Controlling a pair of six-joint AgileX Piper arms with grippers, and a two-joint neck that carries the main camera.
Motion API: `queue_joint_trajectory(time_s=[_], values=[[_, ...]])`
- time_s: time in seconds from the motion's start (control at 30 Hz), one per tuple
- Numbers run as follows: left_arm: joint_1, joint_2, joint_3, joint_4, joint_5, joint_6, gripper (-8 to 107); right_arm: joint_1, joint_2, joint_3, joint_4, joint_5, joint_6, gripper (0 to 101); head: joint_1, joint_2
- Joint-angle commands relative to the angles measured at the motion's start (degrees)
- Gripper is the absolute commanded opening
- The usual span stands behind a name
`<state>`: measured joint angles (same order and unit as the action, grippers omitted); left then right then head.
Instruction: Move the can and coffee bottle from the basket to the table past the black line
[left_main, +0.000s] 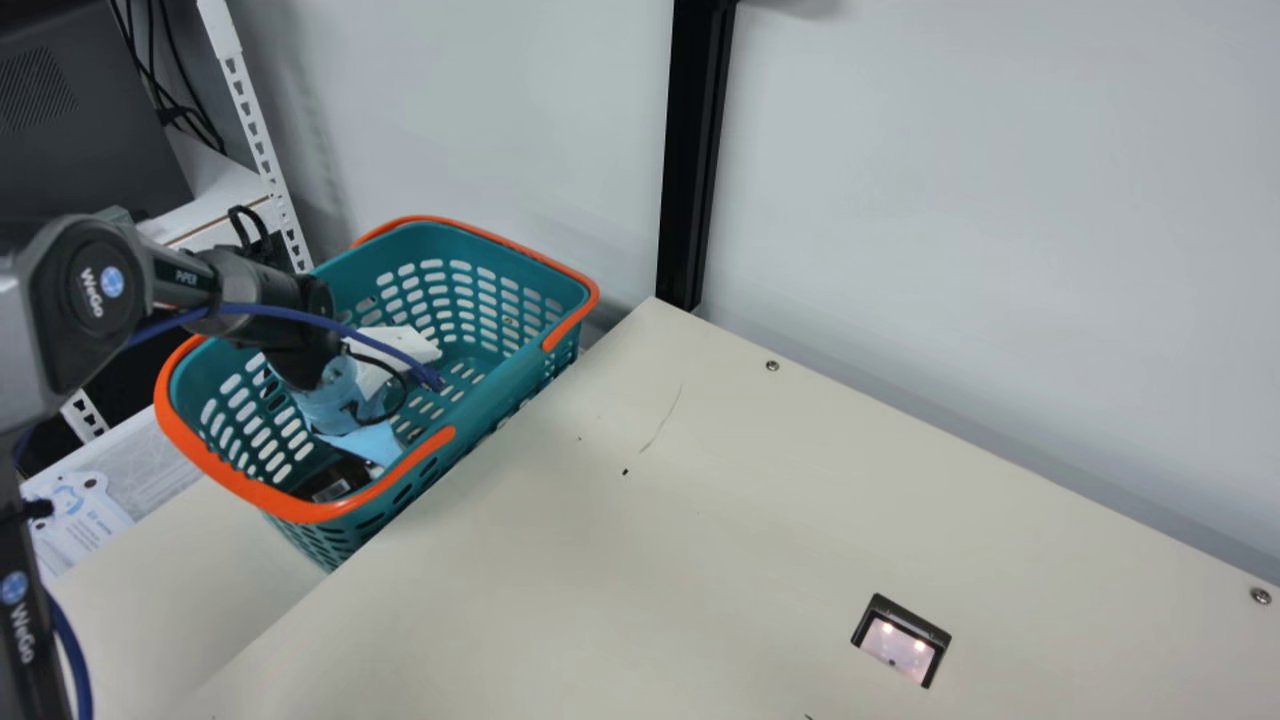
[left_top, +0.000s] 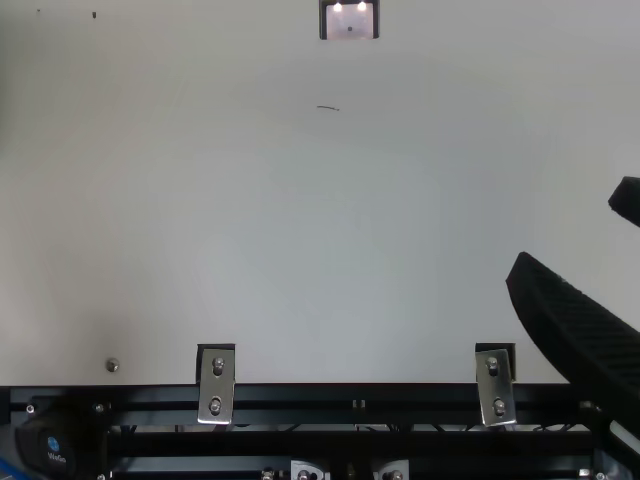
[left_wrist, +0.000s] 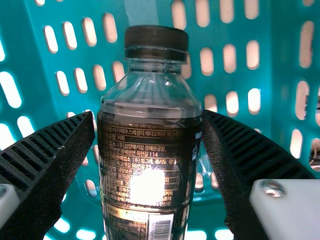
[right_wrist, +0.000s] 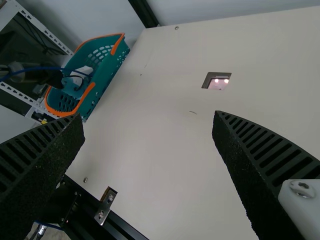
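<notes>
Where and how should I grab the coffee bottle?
I'd grip the coffee bottle round its labelled body, just below the shoulder, coming down through the open top of the basket and closing across the width. The body's sides run nearly straight there, while the shoulder slopes in towards the cap and would probably slip.

left arm (left_main: 255, 285) grey-black | blue cable (left_main: 290, 315) | round blue-white badge (left_main: 112, 281) | right claw (left_top: 565, 230) black, ribbed | silver screw (right_wrist: 301, 186)

One basket (left_main: 235, 482), one bottle (left_wrist: 147, 150)
</notes>
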<state>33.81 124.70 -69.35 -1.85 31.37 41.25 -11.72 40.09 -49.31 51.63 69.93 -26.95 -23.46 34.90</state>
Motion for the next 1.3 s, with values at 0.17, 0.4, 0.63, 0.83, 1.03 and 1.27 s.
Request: queue_joint_trajectory(time_s=[0.17, 0.4, 0.63, 0.83, 1.03, 1.27], values=[[-0.20, -0.86, 0.33, 0.13, -4.13, -2.98, 10, 0.00, 0.00, 0.00, 0.00, 0.00, 0.00, 101, -1.37, 1.09], [-0.56, -8.40, 2.63, -5.46, -11.91, -2.22, 10, 0.00, 0.00, 0.00, 0.00, 0.00, 0.00, 101, -1.37, 1.09], [-2.08, -18.29, 3.84, -15.22, -17.06, 0.02, 10, 0.00, 0.00, 0.00, 0.00, 0.00, 0.00, 101, -1.37, 1.09], [-3.71, -26.76, 4.24, -22.02, -19.08, 0.35, 10, 0.00, 0.00, 0.00, 0.00, 0.00, 0.00, 101, -1.37, 1.09], [-5.81, -34.57, 6.08, -26.54, -20.74, -1.23, 10, 0.00, 0.00, 0.00, 0.00, 0.00, 0.00, 101, -1.37, 1.09], [-8.70, -42.74, 9.11, -29.50, -20.49, -6.38, 10, 0.00, 0.00, 0.00, 0.00, 0.00, 0.00, 101, -1.37, 1.09]])
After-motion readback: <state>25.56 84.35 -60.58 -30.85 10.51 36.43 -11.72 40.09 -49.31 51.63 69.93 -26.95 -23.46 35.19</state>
